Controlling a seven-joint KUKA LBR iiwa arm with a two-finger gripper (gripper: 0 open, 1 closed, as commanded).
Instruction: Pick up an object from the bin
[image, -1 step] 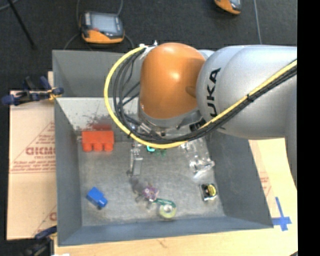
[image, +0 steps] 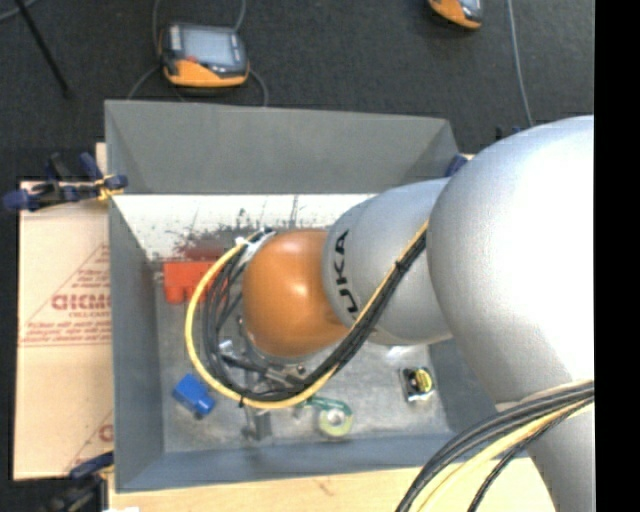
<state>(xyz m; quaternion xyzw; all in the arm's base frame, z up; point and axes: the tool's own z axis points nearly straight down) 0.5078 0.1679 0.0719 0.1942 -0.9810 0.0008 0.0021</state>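
My gripper (image: 256, 420) pokes out below the arm's wrist, low over the bin floor near the front wall. A small blue block (image: 193, 395) lies just to its left. To its right, a pale green and clear tape roll (image: 333, 418) rests on the floor. Both lie close to the gripper, and I cannot tell whether either touches it. Nothing can be made out held in the gripper.
An orange-red block (image: 184, 280) lies at the back left, partly hidden by the arm's cables. A small black and yellow tape measure (image: 417, 384) sits at the front right. The arm and its orange cover hide the bin's middle.
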